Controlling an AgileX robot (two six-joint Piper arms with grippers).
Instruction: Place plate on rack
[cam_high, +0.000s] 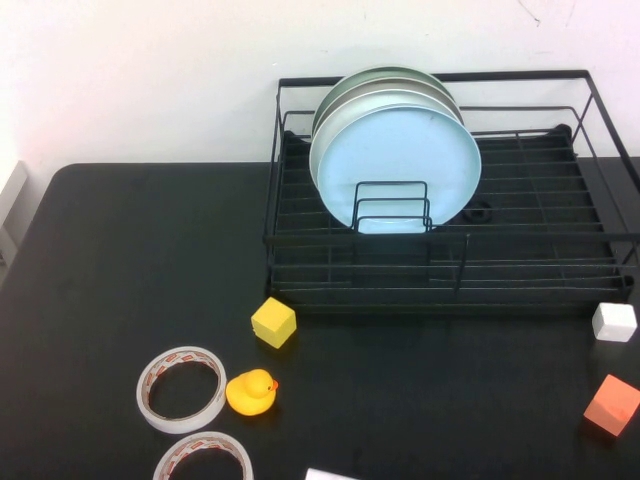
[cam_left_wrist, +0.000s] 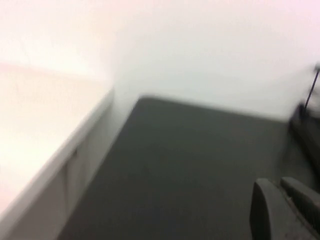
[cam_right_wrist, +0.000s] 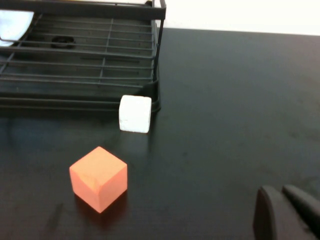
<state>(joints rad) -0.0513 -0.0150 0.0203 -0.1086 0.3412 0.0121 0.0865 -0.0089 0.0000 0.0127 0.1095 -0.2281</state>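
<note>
The large round light-blue plate (cam_high: 400, 160) stands upright in the black wire dish rack (cam_high: 450, 270), foremost of a row of paler plates (cam_high: 375, 90) and leaning against the small wire loop dividers (cam_high: 392, 207). The left gripper (cam_left_wrist: 285, 210) hangs over bare black table (cam_left_wrist: 190, 165) by the wall, well apart from the plate, fingers close together and holding nothing. The right gripper (cam_right_wrist: 287, 212), fingers likewise together and empty, hovers near the orange cube (cam_right_wrist: 98, 178) and the white cube (cam_right_wrist: 135, 114) beside the rack's corner, also well away from the plate.
</note>
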